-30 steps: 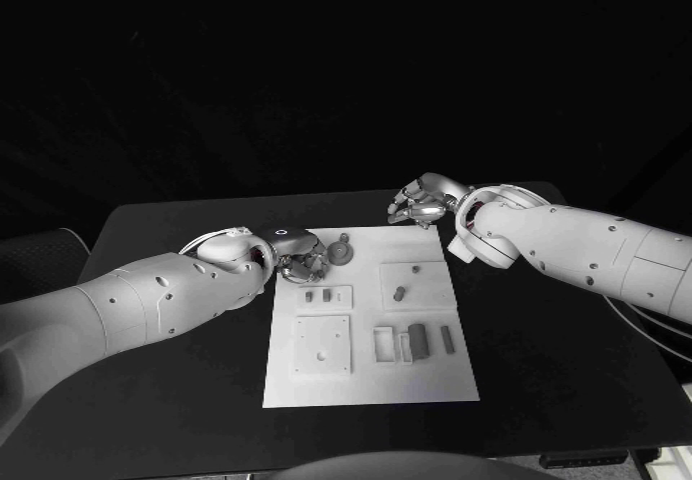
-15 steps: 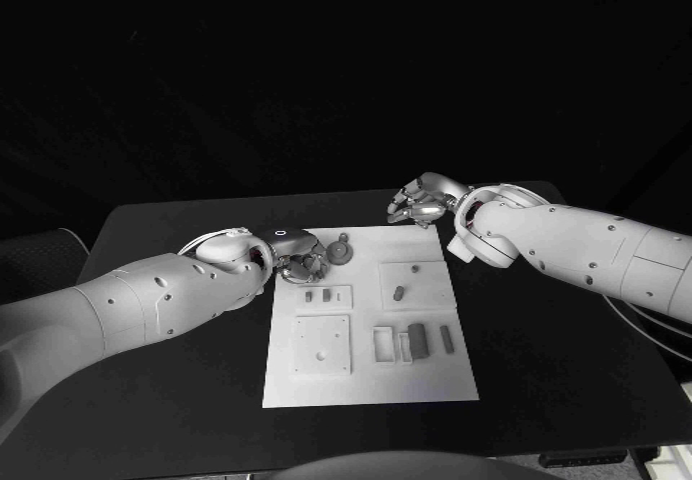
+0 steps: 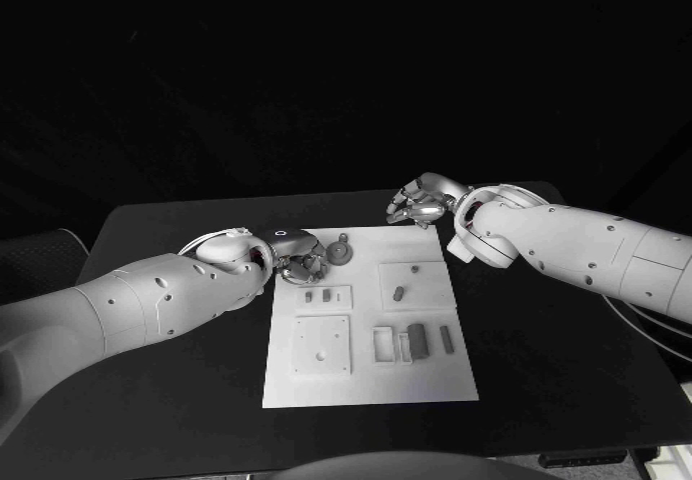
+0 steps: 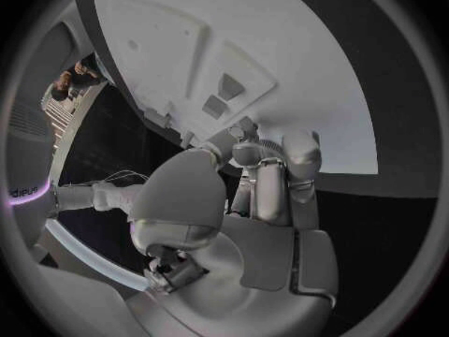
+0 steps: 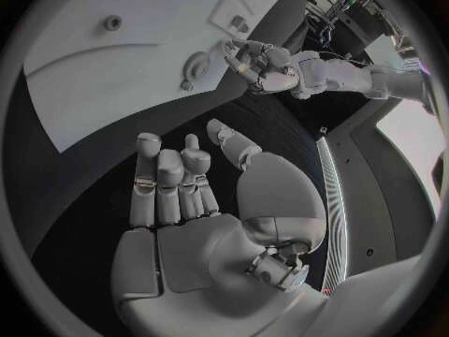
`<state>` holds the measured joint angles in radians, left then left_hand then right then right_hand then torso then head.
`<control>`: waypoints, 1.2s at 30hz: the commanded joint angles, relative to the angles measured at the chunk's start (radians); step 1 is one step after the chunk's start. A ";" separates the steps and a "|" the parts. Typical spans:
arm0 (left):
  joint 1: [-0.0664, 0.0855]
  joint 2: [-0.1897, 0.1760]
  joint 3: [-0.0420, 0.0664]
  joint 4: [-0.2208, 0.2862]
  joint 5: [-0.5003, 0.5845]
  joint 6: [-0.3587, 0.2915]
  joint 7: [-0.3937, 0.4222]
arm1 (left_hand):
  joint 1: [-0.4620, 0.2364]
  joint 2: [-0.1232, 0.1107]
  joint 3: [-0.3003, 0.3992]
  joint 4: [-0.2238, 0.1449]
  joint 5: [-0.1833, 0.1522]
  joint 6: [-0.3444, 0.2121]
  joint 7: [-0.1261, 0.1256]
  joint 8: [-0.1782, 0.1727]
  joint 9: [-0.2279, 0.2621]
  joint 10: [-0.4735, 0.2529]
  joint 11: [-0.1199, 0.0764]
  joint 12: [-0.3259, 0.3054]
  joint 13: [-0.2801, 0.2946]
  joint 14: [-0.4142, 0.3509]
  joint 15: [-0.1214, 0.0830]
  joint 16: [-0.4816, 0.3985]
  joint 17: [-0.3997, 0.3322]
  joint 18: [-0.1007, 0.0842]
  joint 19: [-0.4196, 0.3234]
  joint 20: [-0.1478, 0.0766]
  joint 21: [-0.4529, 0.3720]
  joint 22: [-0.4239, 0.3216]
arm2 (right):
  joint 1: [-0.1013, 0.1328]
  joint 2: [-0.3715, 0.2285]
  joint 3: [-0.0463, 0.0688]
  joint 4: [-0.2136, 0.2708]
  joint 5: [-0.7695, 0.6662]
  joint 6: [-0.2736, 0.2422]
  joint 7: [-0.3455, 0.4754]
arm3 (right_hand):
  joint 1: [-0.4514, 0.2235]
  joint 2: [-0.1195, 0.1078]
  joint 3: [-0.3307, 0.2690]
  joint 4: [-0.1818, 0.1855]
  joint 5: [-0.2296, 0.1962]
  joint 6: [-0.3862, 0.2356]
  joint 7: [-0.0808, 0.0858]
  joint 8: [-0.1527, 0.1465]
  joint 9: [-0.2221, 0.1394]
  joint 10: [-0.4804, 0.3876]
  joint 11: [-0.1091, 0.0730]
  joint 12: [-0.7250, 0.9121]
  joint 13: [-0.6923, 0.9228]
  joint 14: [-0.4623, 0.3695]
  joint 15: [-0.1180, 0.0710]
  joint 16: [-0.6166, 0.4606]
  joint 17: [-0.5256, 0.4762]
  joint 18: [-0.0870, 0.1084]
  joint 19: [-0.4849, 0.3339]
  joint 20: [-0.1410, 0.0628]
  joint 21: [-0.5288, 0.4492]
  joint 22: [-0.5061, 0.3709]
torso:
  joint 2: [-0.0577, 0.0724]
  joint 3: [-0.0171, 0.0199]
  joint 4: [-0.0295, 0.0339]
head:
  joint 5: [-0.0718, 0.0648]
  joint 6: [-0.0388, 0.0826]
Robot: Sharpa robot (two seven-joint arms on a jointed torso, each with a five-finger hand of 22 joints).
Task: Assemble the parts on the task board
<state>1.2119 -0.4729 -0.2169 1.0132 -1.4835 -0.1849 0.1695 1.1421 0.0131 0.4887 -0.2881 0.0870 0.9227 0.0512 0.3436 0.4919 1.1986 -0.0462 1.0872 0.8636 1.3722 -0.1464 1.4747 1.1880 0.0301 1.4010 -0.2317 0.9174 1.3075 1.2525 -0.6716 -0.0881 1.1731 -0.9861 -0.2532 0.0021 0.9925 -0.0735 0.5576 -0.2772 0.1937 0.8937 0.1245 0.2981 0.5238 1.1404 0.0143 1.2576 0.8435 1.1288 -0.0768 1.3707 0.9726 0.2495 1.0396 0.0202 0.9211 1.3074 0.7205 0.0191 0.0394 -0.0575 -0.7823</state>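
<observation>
The white task board [image 3: 368,385] lies in the middle of the black table. A round grey part [image 3: 340,250] sits at its far left corner, also seen as the round part [image 5: 195,68] in the right wrist view. My left hand [image 3: 300,262] hovers right beside it at the board's left edge, its fingers [image 4: 273,174] reaching onto the board's rim [image 4: 309,120] with nothing seen between them. My right hand [image 3: 421,206] hangs over the black table just beyond the board's far edge, fingers [image 5: 168,180] apart and empty. Small grey parts [image 3: 398,293] and dark bars [image 3: 418,340] lie further along the board.
A square raised plate [image 3: 323,345] and a small white frame [image 3: 384,344] sit in the board's near half. Two small pieces [image 3: 310,295] rest on a low plate near my left hand. Black table [image 3: 562,350] surrounds the board.
</observation>
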 commanded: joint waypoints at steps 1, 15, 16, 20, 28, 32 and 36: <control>0.000 0.003 -0.001 0.000 -0.006 0.019 0.001 | -0.005 0.006 0.008 0.000 0.003 0.149 0.016 0.000 0.002 -0.007 0.001 -0.001 -0.001 -0.002 -0.005 -0.005 0.000 0.118 0.002 0.003 0.007 0.013 | 0.000 0.000 0.000 0.000 -0.002 0.006 0.007 | -0.008 0.001 0.001 0.007 0.005 0.000 0.009 -0.006 0.001 -0.001 0.006 0.007 0.000 0.002 -0.007 0.004 -0.001 0.012 0.007 -0.003 -0.004 0.009 | 0.000 0.0003 -0.0001 | 0.000 -0.001; 0.000 0.004 -0.002 -0.008 0.013 0.013 -0.001 | -0.008 -0.006 -0.010 -0.001 0.002 0.107 0.030 -0.020 0.010 -0.008 0.014 -0.002 -0.002 -0.004 0.007 -0.011 -0.005 0.118 -0.001 0.001 0.003 0.011 | 0.000 -0.001 0.000 0.000 -0.002 0.005 0.007 | -0.008 0.001 0.001 0.007 0.005 0.000 0.009 -0.007 0.001 -0.001 0.006 0.007 0.000 0.002 -0.007 0.004 -0.001 0.012 0.007 -0.003 -0.004 0.009 | 0.000 0.0006 -0.0003 | -0.001 -0.001; 0.000 0.004 -0.002 -0.009 0.014 0.015 -0.002 | -0.007 -0.006 -0.011 -0.001 0.002 0.107 0.030 -0.020 0.010 -0.008 0.014 -0.002 -0.002 -0.005 0.007 -0.011 -0.006 0.118 -0.001 0.001 0.003 0.011 | 0.000 -0.001 0.000 0.000 -0.002 0.005 0.007 | -0.008 0.001 0.001 0.007 0.005 0.000 0.009 -0.007 0.001 -0.001 0.006 0.007 0.000 0.002 -0.007 0.004 -0.001 0.012 0.007 -0.003 -0.004 0.009 | 0.000 0.0006 -0.0003 | -0.001 -0.001; 0.000 0.004 -0.002 -0.011 0.016 0.018 -0.001 | -0.005 -0.009 -0.013 -0.001 0.002 0.105 0.031 -0.020 0.012 -0.008 0.015 -0.002 -0.002 -0.005 0.008 -0.012 -0.006 0.117 -0.001 0.001 0.003 0.011 | 0.000 -0.001 0.000 0.000 -0.002 0.005 0.007 | -0.008 0.001 0.001 0.007 0.005 0.000 0.009 -0.007 0.002 -0.001 0.006 0.007 0.000 0.002 -0.007 0.004 -0.001 0.012 0.007 -0.003 -0.004 0.009 | 0.000 0.0007 -0.0005 | -0.001 -0.001; 0.000 0.007 -0.002 -0.014 0.023 0.040 -0.001 | -0.002 -0.023 -0.022 0.000 -0.001 0.085 0.036 -0.033 0.013 -0.006 0.019 -0.004 -0.004 -0.006 0.012 -0.014 -0.008 0.117 -0.002 0.003 0.003 0.012 | 0.000 -0.001 0.000 0.000 -0.002 0.005 0.007 | -0.008 0.001 0.001 0.008 0.005 0.000 0.009 -0.007 0.002 -0.001 0.006 0.007 0.000 0.002 -0.007 0.004 -0.001 0.012 0.007 -0.003 -0.005 0.009 | 0.000 0.0004 0.0001 | -0.002 -0.002; 0.000 0.007 -0.002 -0.016 0.025 0.051 -0.003 | -0.003 -0.040 -0.031 -0.001 -0.003 0.064 0.041 -0.046 0.009 -0.005 0.024 -0.005 -0.005 -0.008 0.016 -0.016 -0.010 0.118 -0.003 0.004 0.003 0.012 | 0.000 -0.001 0.000 0.000 -0.002 0.004 0.007 | -0.008 0.001 0.001 0.008 0.005 0.000 0.009 -0.007 0.002 -0.001 0.006 0.007 0.000 0.002 -0.007 0.004 -0.001 0.012 0.007 -0.003 -0.005 0.009 | 0.000 0.0003 0.0001 | -0.002 -0.002; 0.000 0.007 -0.002 -0.015 0.029 0.047 -0.001 | -0.002 -0.053 -0.046 -0.001 -0.001 0.028 0.049 -0.068 0.003 -0.004 0.032 -0.006 -0.006 -0.007 0.023 -0.018 -0.011 0.123 -0.003 0.009 0.001 0.011 | 0.000 -0.001 0.000 0.000 -0.001 0.004 0.007 | -0.008 0.001 0.001 0.008 0.005 0.000 0.009 -0.007 0.002 -0.001 0.006 0.007 0.000 0.002 -0.007 0.004 -0.001 0.012 0.007 -0.003 -0.005 0.009 | 0.000 0.0003 0.0001 | -0.003 -0.002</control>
<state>1.2124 -0.4681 -0.2185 0.9961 -1.4648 -0.1599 0.1664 1.1406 -0.0329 0.4464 -0.2884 0.0879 0.9227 0.0586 0.2779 0.4963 1.1983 -0.0215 1.0871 0.8581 1.3647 -0.1282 1.4614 1.1770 0.0291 1.3991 -0.2298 0.9174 1.3076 1.2525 -0.6725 -0.0881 1.1729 -0.9861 -0.2533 0.0021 0.9925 -0.0735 0.5576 -0.2772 0.1936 0.8935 0.1285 0.2981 0.5245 1.1405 0.0142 1.2576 0.8434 1.1294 -0.0760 1.3706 0.9726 0.2466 1.0395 0.0202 0.9211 1.3074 0.7205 0.0196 0.0394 -0.0599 -0.7849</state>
